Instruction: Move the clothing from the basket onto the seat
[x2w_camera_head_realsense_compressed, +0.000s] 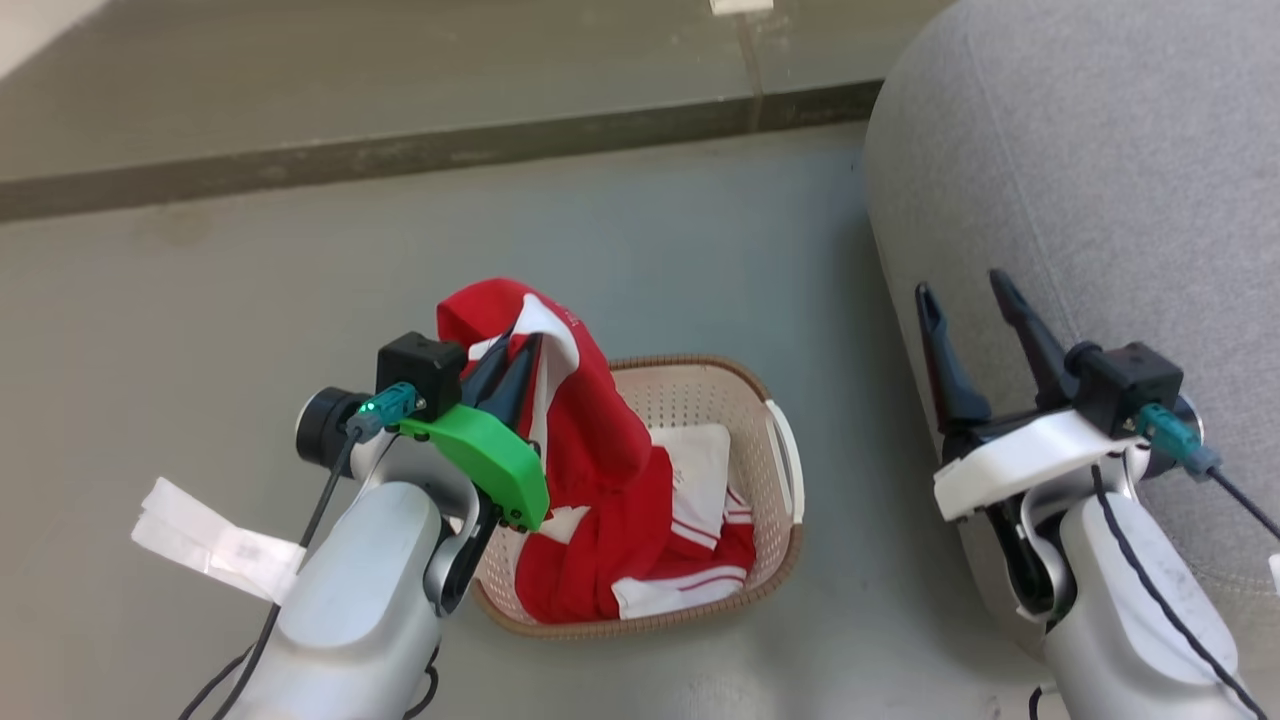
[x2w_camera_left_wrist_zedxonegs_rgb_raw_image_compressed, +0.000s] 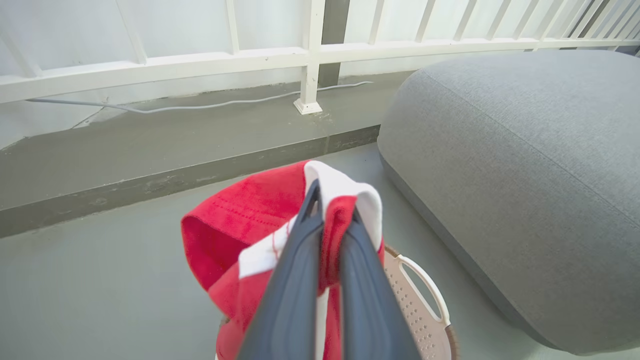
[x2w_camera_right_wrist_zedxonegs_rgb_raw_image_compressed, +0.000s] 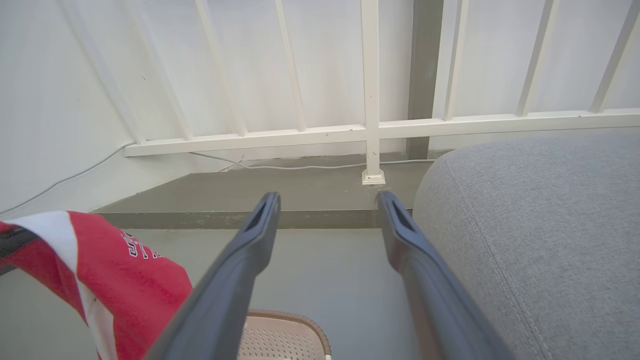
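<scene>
Two or more garments may be sharing the basket (x2w_camera_head_realsense_compressed: 775, 405), but in the head view I cannot separate them. The red and white clothing (x2w_camera_head_realsense_compressed: 590, 440) is hanging as one soft drape from the left gripper (x2w_camera_head_realsense_compressed: 522, 352), which is pinching a fold at its top. The lower part is lying in the basket among white-striped folds. Fabric this limp is probably light and apt to sag, trail and catch on the woven-look rim, so a bunched fold high up is a sensible hold. The right gripper (x2w_camera_head_realsense_compressed: 960, 285) is hovering spread wide and holding nothing, just beside the grey seat (x2w_camera_head_realsense_compressed: 1080, 180). A green cover (x2w_camera_head_realsense_compressed: 490, 455) is hiding part of the basket's left side, and the seat is running off the frame.

In the left wrist view, the left gripper (x2w_camera_left_wrist_zedxonegs_rgb_raw_image_compressed: 334, 205) is clamping tight on a red and white bunch of the clothing (x2w_camera_left_wrist_zedxonegs_rgb_raw_image_compressed: 235, 220), with cloth spilling over the tips. So thin a pinch could slip, I judge. The fingers are covering most of the basket (x2w_camera_left_wrist_zedxonegs_rgb_raw_image_compressed: 425, 310), leaving one handle showing. The seat (x2w_camera_left_wrist_zedxonegs_rgb_raw_image_compressed: 525, 165) is lying off to the right, apart from the cloth.

In the right wrist view, the right gripper (x2w_camera_right_wrist_zedxonegs_rgb_raw_image_compressed: 329, 197) is gaping with floor showing between its fingers. The clothing (x2w_camera_right_wrist_zedxonegs_rgb_raw_image_compressed: 135, 280) is hanging at lower left, its lettering (x2w_camera_right_wrist_zedxonegs_rgb_raw_image_compressed: 142, 247) cut off and unreadable. A corner of the basket (x2w_camera_right_wrist_zedxonegs_rgb_raw_image_compressed: 285, 335) is peeking in below, and the seat (x2w_camera_right_wrist_zedxonegs_rgb_raw_image_compressed: 540, 225) is rising at right.
</scene>
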